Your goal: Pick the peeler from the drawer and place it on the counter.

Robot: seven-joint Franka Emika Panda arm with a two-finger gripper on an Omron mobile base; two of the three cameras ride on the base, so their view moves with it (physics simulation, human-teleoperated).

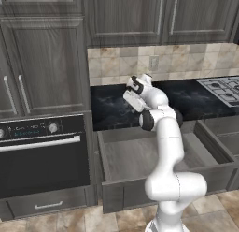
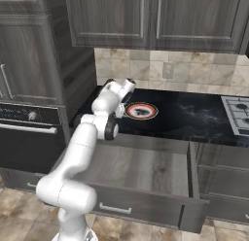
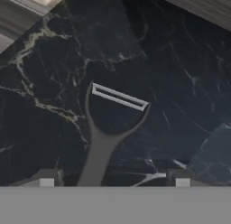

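The peeler [image 3: 99, 147], a slim grey Y-shaped tool with a pale blade, lies against the glossy black veined counter [image 3: 180, 74] in the hand view. My gripper [image 3: 113, 179] is open just above it. The two fingertips [image 3: 45, 178] stand wide apart on either side of the handle, and neither one touches it. My hand hovers over the counter [image 1: 200, 102] behind the open drawer [image 1: 105, 156]. In the base views the drawer's grey-brown floor [image 2: 141, 167] holds nothing I can see.
A round red-rimmed plate [image 2: 141, 110] sits on the counter just right of my hand. The stove [image 1: 224, 88] is at the far right. An oven [image 1: 42, 151] stands left of the drawer, and dark cabinets hang above the beige tiled wall.
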